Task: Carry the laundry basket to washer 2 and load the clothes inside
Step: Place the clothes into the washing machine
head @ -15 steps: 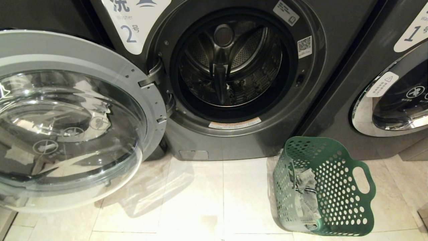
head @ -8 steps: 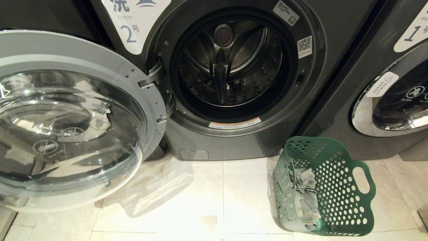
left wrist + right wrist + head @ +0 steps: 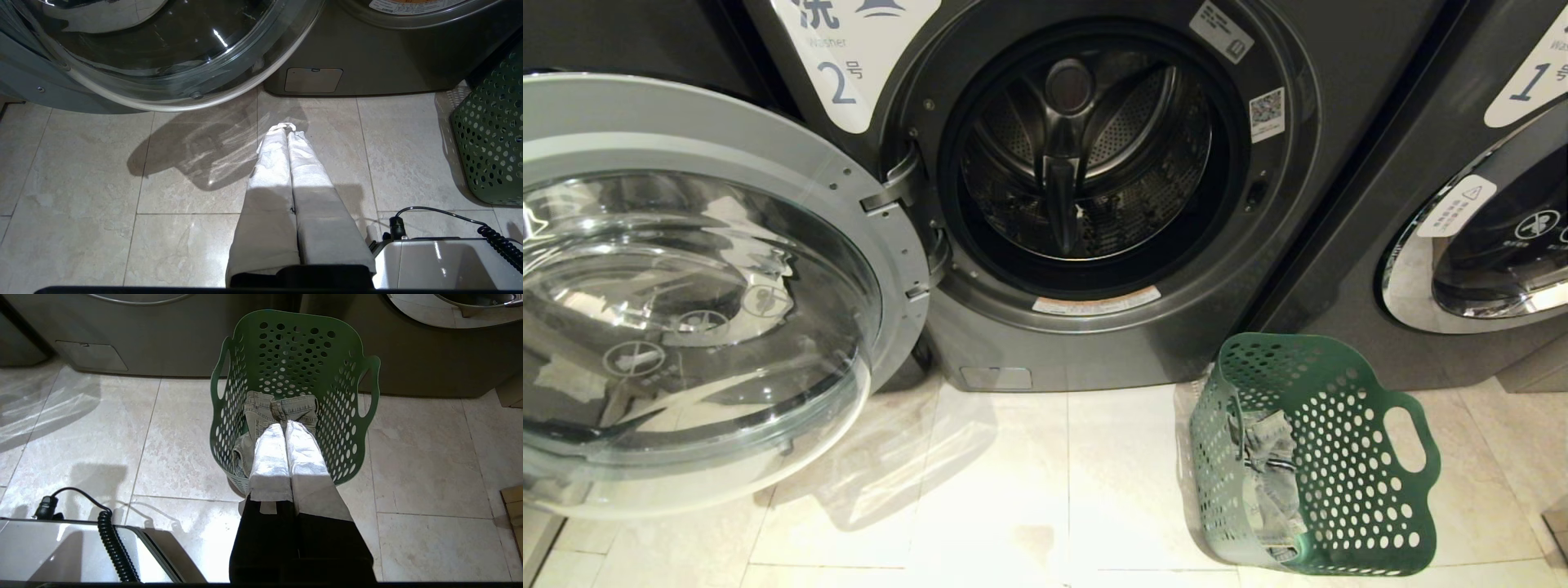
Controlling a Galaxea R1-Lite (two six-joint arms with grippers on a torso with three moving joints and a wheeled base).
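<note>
Head view: washer 2 [image 3: 1094, 343] fills the middle, label "2" on the panel upper left of the opening, door [image 3: 686, 286] swung wide open to the left on its hinge, glass bowl facing the camera. Drum [image 3: 1086, 155] is dark metal, something pale and patchy low in it, cannot tell what. Second washer [image 3: 1462, 163] stands to the right, marked "1", door closed. Green basket [image 3: 1319, 457] sits on the tile floor [image 3: 1013, 490] just in front of the gap between the two machines, right of washer 2's opening, upright, its mouth facing up. Grey clothes [image 3: 1270, 474] lie bunched inside against the lower wall. Neither arm shows here.

Left wrist view: left gripper [image 3: 287, 130] hangs over bare floor in front of washer 2's base, cloth-wrapped fingers [image 3: 273, 163] pressed together, holding nothing. Door rim curves overhead, basket wall [image 3: 490, 134] off to one side, well apart from the fingertips. White robot base [image 3: 433, 261] with a coiled cable (black) at the frame's edge.

Right wrist view: right gripper [image 3: 285, 424] points at the basket [image 3: 294, 355], fingers [image 3: 304, 453] closed flat against each other, empty. Tips overlap the grey clothes [image 3: 282, 408] in the picture, contact cannot be told. Basket handles stick out on both sides, washer fronts right behind it
</note>
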